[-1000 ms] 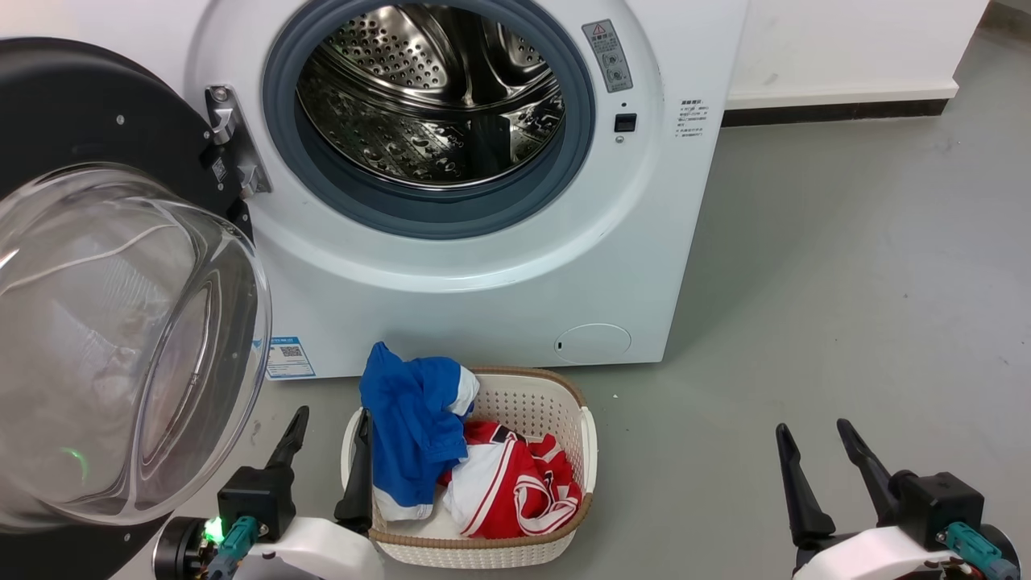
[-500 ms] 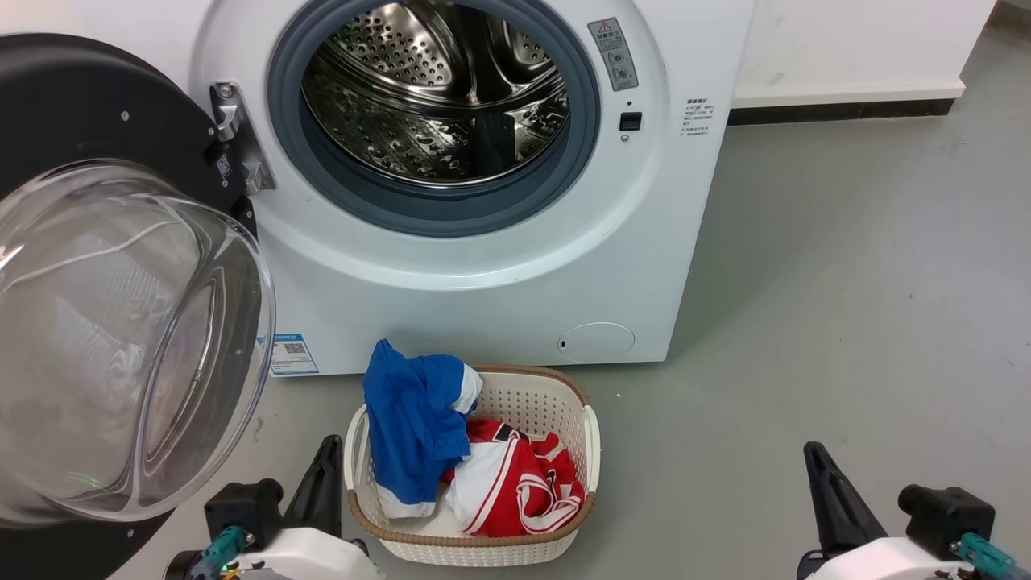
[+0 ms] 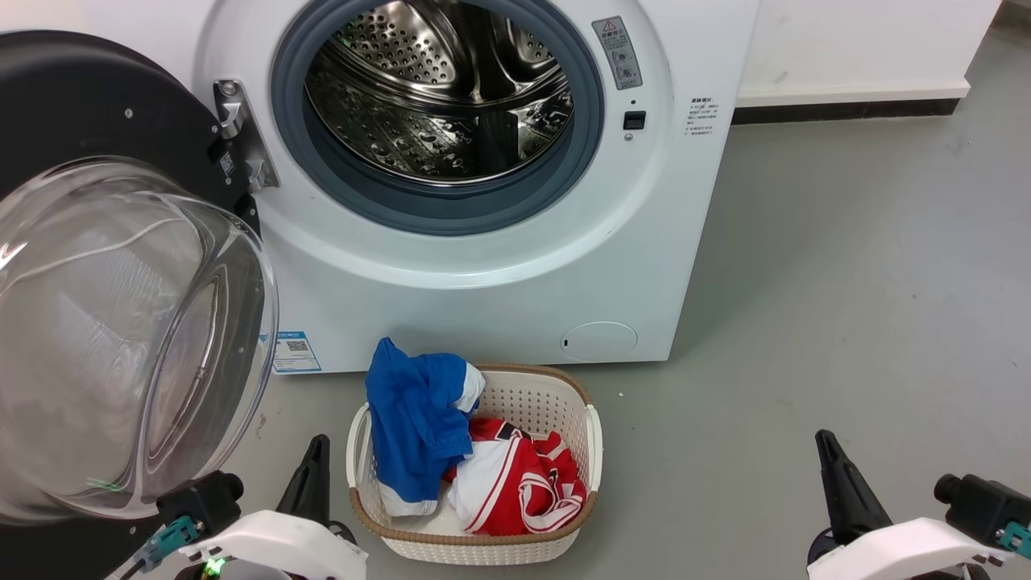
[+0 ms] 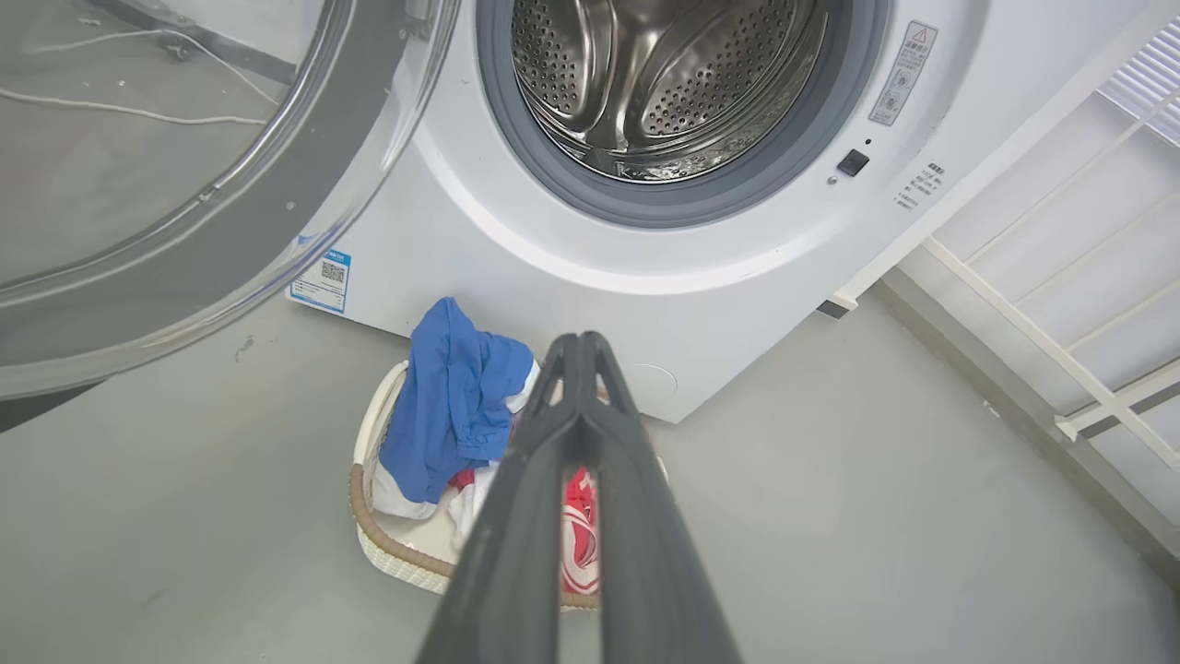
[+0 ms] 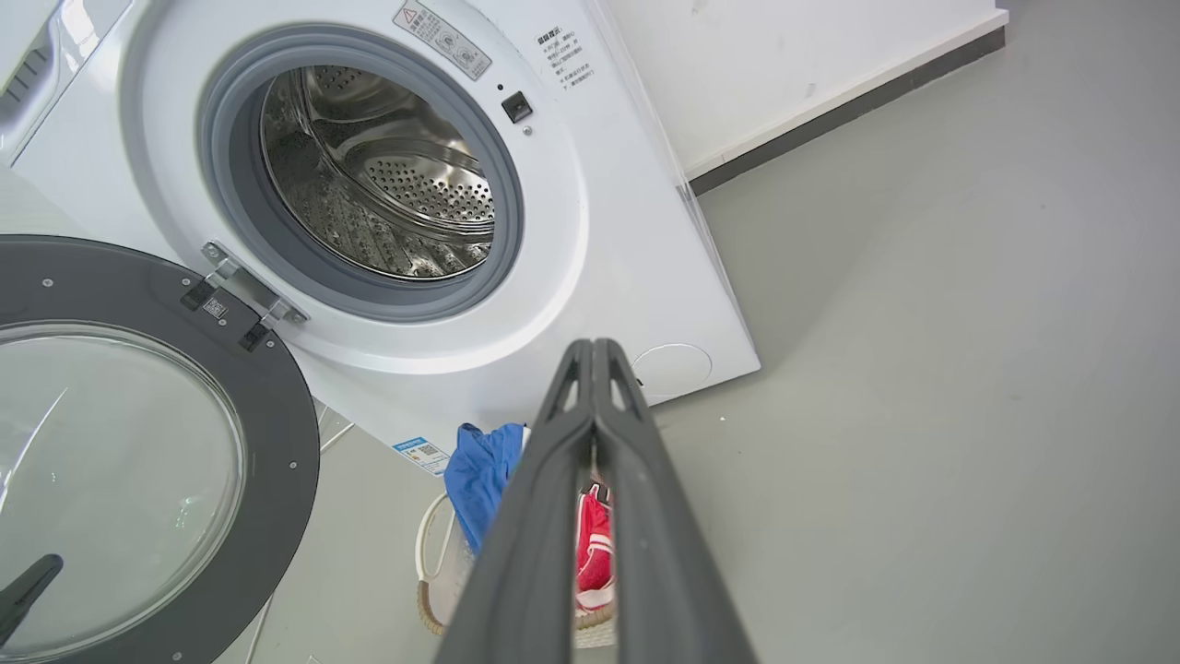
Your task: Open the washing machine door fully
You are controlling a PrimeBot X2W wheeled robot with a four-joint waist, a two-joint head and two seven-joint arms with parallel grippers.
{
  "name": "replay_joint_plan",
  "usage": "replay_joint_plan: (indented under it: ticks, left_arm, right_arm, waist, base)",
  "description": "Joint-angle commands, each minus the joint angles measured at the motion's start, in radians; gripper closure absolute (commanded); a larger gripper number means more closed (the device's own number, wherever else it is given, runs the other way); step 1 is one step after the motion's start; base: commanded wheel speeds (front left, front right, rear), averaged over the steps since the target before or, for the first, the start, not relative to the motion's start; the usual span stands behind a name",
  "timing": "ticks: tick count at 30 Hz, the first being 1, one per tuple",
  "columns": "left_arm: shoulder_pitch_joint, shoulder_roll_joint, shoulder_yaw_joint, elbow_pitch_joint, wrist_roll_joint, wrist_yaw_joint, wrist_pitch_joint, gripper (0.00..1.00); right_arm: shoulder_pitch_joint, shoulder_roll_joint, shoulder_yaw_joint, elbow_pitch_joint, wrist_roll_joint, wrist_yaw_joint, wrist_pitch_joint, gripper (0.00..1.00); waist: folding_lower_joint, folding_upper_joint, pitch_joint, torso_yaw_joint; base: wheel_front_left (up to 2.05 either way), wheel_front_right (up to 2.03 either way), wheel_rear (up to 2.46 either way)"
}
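Far left: the large round glossy black washing machine door (image 3: 121, 322), with a bulging clear glass window, stands swung wide on its hinge, clear of the opening, glass bowl facing outward.

Lower left: the left claw (image 4: 581, 346) is clenched, tips touching, grasping nothing, and points toward the basket.

Centre: white box-shaped front-loading washing machine (image 3: 483, 274). Its perforated steel drum (image 3: 439, 89) is exposed inside the grey rubber gasket (image 3: 451, 213).

On the grey floor (image 3: 846, 282) just in front sits a white lattice plastic basket (image 3: 592, 435). A blue garment (image 3: 415, 419) is draped over its left rim and a red-and-white garment (image 3: 515, 483) lies inside.

Lower right: the right claw (image 5: 590, 349) is clenched and empty, well apart from the machine.
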Motion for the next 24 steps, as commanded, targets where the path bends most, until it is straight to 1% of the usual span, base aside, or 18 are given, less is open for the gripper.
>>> replay_joint_plan:
  ticks: [1,24]
  left_arm:
    - [-0.035,-0.004,0.018,-0.009,-0.045,-0.013,0.007,1.00]
    - [-0.056,-0.042,0.099,0.010,-0.320,-0.073,0.068,1.00]
  right_arm:
    - [-0.035,-0.008,-0.005,-0.008,0.055,0.000,0.006,1.00]
    - [-0.076,-0.011,-0.028,0.022,0.373,0.000,0.051,1.00]
  waist:
    - [0.0000,0.0000,0.000,0.001]
    - [0.0000,0.0000,0.004,0.007]
  base:
    - [0.00,0.00,0.00]
    - [0.00,0.00,0.00]
